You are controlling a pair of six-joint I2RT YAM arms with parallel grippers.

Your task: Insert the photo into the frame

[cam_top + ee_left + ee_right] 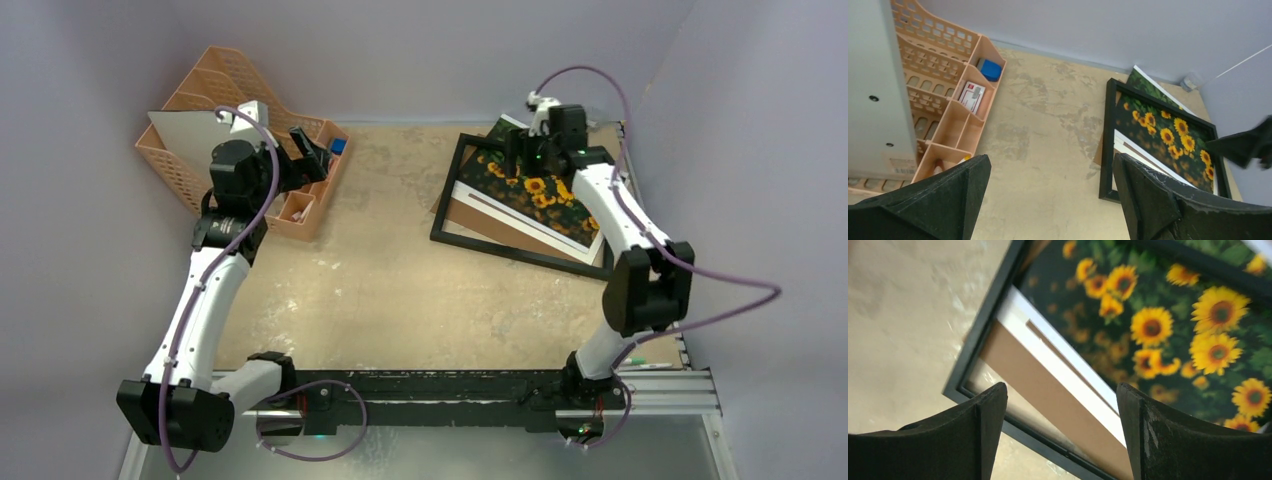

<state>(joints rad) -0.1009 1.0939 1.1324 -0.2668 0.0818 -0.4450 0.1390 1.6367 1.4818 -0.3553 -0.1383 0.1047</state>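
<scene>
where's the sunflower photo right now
In the top view the photo lies at the table's far right, partly under the black frame and partly over the white mat board, below the right hand.

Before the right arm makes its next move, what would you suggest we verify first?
1. Right gripper open above the photo: ok.
2. Left gripper open, empty, away from the frame: ok.
3. Photo inside the frame's black border: not ok; far corner sticks out under it.
4. White mat board clear of the photo: not ok; they overlap.
5. Photo lying flat: cannot tell.
</scene>
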